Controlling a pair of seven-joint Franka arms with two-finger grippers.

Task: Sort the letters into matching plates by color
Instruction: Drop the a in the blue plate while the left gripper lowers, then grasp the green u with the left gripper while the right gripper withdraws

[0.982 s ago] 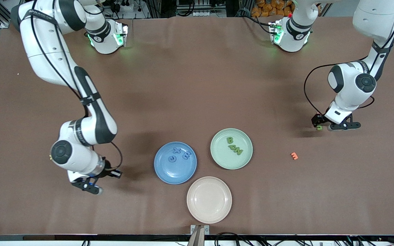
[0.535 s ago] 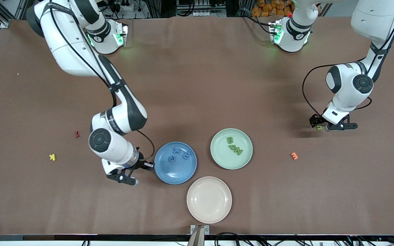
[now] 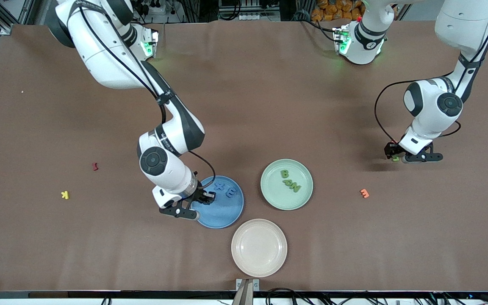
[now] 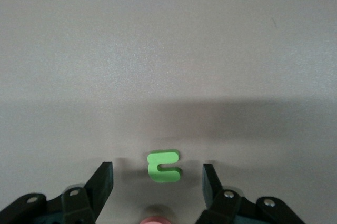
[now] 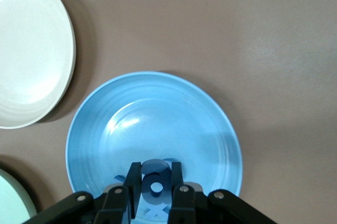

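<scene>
A brown table [image 3: 244,106] fills the scene, its covering faintly creased; along the edge by the robots' bases stand dark frames, cables and a heap of orange things. The right arm [image 3: 112,63] reaches in from its base so that the right gripper [image 3: 199,199] hangs over the blue plate [image 3: 223,209], its fingers [image 5: 131,184] pinched on a blue letter [image 5: 156,182] held above the plate's floor; three more blue letters [image 3: 225,189] lie in the plate just beside it. The mint green plate [image 3: 286,199] sits next to the blue one, toward the left arm's end, with green letters [image 3: 289,181] clustered inside. The cream-white plate [image 3: 259,248] lies nearer the front camera than both. The left gripper [image 3: 396,156] is low at the table well away from the plates, its fingers [image 4: 102,182] standing apart on either side of a green letter [image 4: 164,165] that lies flat between them, untouched. An orange letter [image 3: 364,193] lies nearer the front camera than that gripper. Toward the right arm's end, well apart from the right gripper, lie a dark red letter [image 3: 95,166] and a yellow letter [image 3: 64,195].
</scene>
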